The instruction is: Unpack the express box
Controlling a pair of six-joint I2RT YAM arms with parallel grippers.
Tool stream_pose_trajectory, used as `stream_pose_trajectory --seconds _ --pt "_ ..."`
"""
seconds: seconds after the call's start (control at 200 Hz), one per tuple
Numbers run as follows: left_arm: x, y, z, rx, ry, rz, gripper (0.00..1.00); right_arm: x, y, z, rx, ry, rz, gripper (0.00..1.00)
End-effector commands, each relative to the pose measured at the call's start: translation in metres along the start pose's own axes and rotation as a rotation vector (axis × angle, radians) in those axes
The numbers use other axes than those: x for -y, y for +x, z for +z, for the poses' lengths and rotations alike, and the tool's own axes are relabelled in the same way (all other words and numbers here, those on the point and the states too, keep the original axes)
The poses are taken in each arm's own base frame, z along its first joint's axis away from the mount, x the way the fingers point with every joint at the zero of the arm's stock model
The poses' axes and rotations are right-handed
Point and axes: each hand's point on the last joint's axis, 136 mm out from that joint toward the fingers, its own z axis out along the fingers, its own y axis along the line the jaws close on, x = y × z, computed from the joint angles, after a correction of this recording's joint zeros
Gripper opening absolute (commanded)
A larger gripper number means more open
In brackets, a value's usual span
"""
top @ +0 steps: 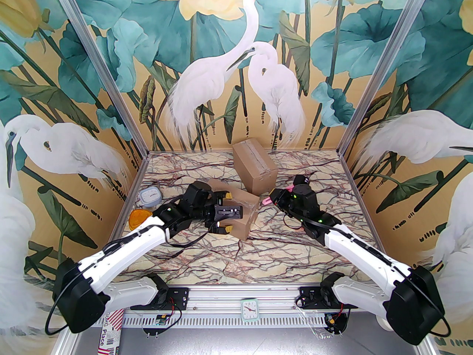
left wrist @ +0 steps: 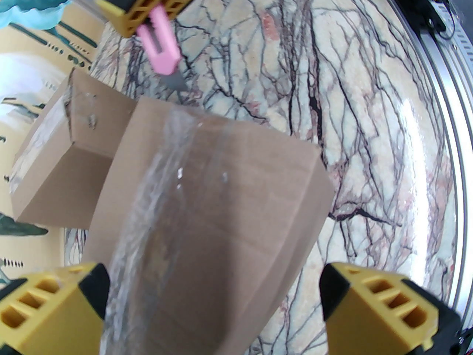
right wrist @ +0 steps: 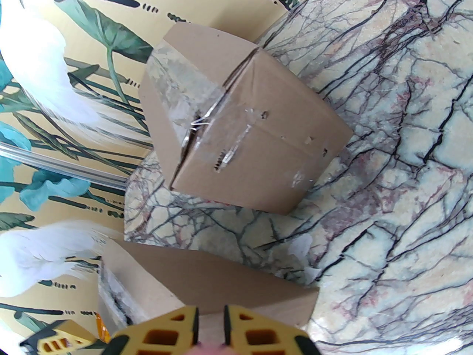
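Note:
A taped cardboard box (top: 247,213) lies on the marble table (top: 281,250). My left gripper (top: 228,213) is open and straddles it, one yellow finger (left wrist: 48,309) on each side of the box (left wrist: 207,216) and its clear tape strip. My right gripper (top: 275,197) is shut on a pink utility knife (top: 266,200). The knife (left wrist: 160,50) has its blade out, the tip just off the box's far edge. A second taped box (top: 255,168) stands upright behind, also seen as the box (right wrist: 240,135) ahead of my right gripper (right wrist: 210,324).
A round grey-white device (top: 149,196) and an orange disc (top: 139,218) lie near the left wall, behind my left arm. A small clock (top: 249,309) sits on the base rail. Painted walls close in three sides.

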Motion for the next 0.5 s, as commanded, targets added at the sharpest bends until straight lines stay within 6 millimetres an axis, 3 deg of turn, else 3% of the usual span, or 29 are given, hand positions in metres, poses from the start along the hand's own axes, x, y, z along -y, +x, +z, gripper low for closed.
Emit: stream_pose_trajectory --seconds 0.0,0.31,0.495 --pt "-0.018 -0.021 0.005 0.061 -0.036 0.055 1.00 -0.011 -0.010 -0.005 0.068 -0.056 0.036 0.00" --pt "-0.041 -0.044 0.041 0.090 -0.055 0.000 0.99 -0.007 -0.023 -0.011 0.159 -0.059 0.011 0.00" --pt "-0.042 -0.050 0.043 0.109 -0.047 -0.024 0.99 -0.008 -0.029 -0.012 0.215 -0.100 0.013 0.00"
